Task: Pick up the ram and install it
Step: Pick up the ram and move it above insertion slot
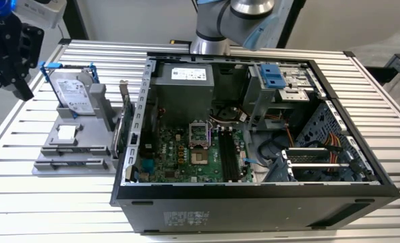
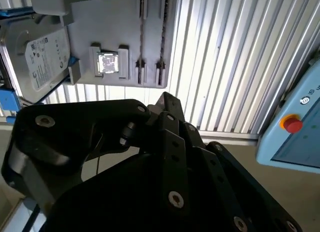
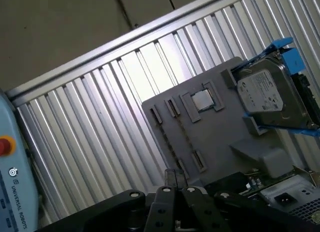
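The ram stands in the grey holder. My black gripper [image 1: 21, 91] hangs at the exterior view's far left, above the table's edge and beside the grey holder [image 1: 72, 152]. In both wrist views its fingers [image 3: 172, 173] [image 2: 167, 98] meet at a point with nothing between them. They point towards the holder [image 3: 210, 137] [image 2: 115, 22], whose two narrow slots [image 2: 150, 37] each hold a ram stick. The open computer case [image 1: 254, 202] lies at the middle, and the motherboard's long black memory slots [image 1: 228, 157] show inside it.
A silver hard drive [image 1: 72, 91] with blue clips leans in the holder, a small square chip [image 1: 66, 132] lies below it, and a bracketed card [image 1: 125, 116] stands against the case wall. A pendant with a red button [image 2: 292, 124] sits off the slatted table [image 1: 51, 202].
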`<action>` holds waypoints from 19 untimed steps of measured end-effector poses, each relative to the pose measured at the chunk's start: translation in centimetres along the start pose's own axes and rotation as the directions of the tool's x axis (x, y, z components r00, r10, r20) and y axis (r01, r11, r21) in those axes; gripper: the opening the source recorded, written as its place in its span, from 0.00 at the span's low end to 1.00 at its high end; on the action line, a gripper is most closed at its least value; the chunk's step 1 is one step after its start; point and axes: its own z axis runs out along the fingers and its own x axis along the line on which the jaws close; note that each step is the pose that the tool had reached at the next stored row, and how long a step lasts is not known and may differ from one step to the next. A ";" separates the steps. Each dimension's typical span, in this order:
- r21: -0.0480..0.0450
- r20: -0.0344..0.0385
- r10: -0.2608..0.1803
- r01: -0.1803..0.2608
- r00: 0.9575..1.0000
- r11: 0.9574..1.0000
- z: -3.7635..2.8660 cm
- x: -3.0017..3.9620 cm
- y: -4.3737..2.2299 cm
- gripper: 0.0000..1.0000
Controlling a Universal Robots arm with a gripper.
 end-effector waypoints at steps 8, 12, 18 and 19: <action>0.003 -0.005 -0.113 0.113 0.994 0.994 0.00 0.00 0.00 0.00; 0.004 -0.008 -0.173 0.173 0.985 0.985 0.00 0.00 0.00 0.00; 0.006 -0.013 -0.260 0.260 0.965 0.965 0.00 0.00 0.00 0.00; 0.006 -0.013 -0.275 0.275 0.961 0.962 0.00 0.00 0.00 0.00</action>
